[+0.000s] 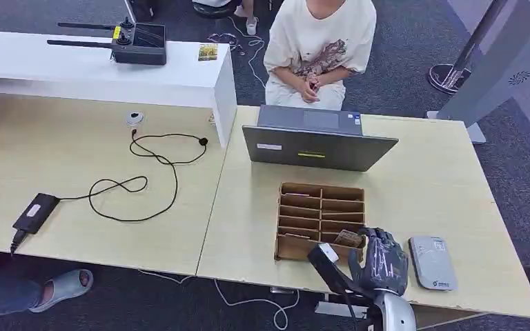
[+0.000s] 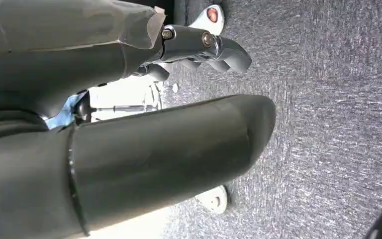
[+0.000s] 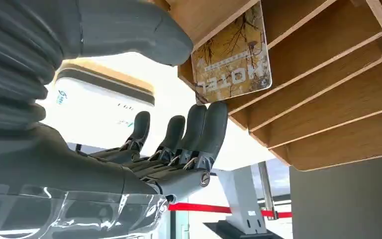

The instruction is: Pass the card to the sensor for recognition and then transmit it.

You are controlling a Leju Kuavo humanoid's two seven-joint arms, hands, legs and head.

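Note:
A brown picture card (image 3: 231, 59) stands out of a front slot of the wooden slotted organizer (image 1: 321, 207), also seen as a small card (image 1: 348, 238) at the box's front right corner. My right hand (image 1: 381, 261) is right at that corner, thumb (image 3: 144, 30) and fingers (image 3: 199, 129) spread on either side of the card's edge with nothing gripped. The grey card sensor (image 1: 433, 262) lies flat on the table just right of the hand and shows pale (image 3: 104, 104) behind the fingers. My left hand (image 2: 199, 50) hangs over grey carpet and holds nothing.
An open grey laptop (image 1: 314, 141) stands behind the organizer, and a person (image 1: 321, 48) sits beyond it. Another card (image 1: 208, 52) and a black device (image 1: 138, 43) lie on the white shelf. A power brick (image 1: 36, 212) with its cable lies on the left table. A slippered foot (image 1: 65, 286) is below the table's front edge.

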